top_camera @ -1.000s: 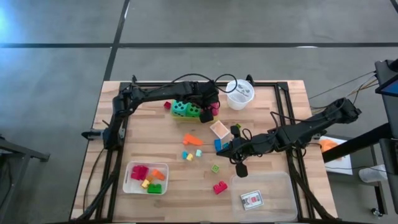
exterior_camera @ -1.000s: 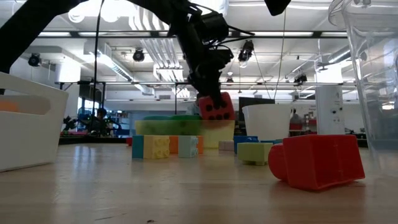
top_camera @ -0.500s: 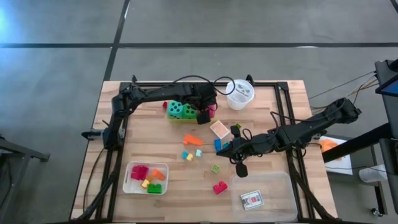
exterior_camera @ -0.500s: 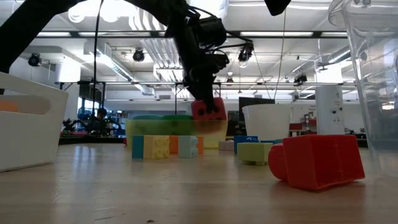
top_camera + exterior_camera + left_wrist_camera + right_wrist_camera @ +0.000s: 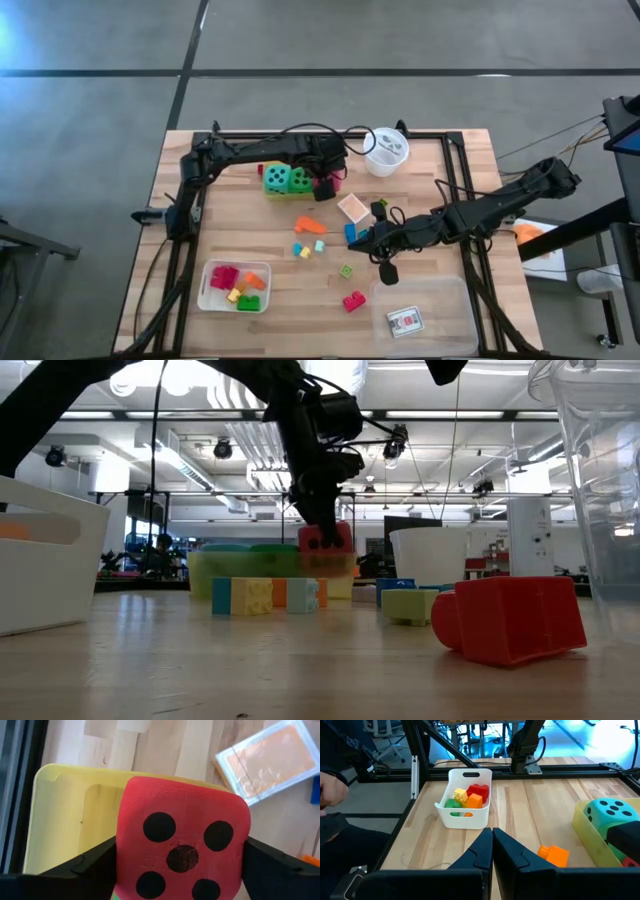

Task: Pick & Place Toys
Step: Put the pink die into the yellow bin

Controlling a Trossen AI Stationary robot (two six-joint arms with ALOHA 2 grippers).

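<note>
Toward the counter's twelve o'clock, the left gripper (image 5: 182,865) pinches the red die (image 5: 182,845) over the yellow tray (image 5: 70,815); best lowered gently beside the green die (image 5: 299,179) before letting go.

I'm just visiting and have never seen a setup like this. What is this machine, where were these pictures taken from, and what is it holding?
It is a robot with two dark arms at a wooden table, each ending in a two-finger pincer. One picture looks down from above, one looks level across the tabletop, and two come from cameras on the wrists. The left pincer has a red die between its fingers over a yellow tray that already holds a teal die and a green die. The right pincer waits shut near mid-table. Small bright blocks lie scattered, more fill a white tray, and a playing card lies in a clear tray.
</note>
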